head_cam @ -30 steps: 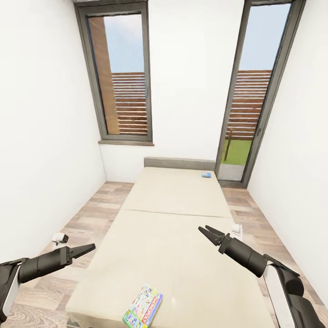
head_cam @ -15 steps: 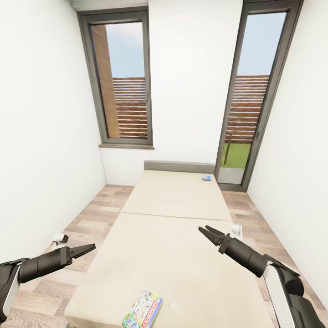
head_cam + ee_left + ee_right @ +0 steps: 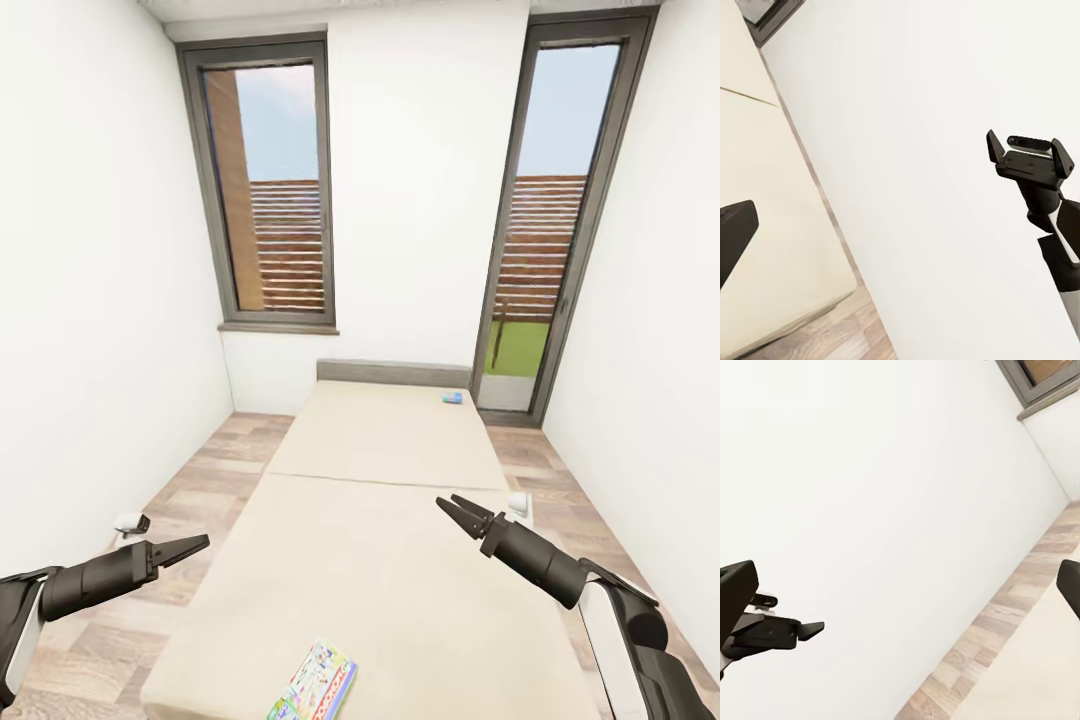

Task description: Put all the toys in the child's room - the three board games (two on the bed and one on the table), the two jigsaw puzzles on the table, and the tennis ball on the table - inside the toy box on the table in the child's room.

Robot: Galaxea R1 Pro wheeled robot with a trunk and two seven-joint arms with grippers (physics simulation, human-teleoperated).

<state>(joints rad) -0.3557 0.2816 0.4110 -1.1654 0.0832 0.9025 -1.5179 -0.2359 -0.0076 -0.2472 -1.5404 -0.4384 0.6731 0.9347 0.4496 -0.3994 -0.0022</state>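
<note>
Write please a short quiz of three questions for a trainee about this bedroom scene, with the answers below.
1. True or false: the colourful board game lies at the near end of the bed.
2. Where is the small blue board game? A) on the floor B) at the far end of the bed, near the headboard C) in the right hand
3. Fill in: both hands, the left hand too, hold ____.

Key:
1. True
2. B
3. nothing; both hover empty, the right one with fingers apart
</note>
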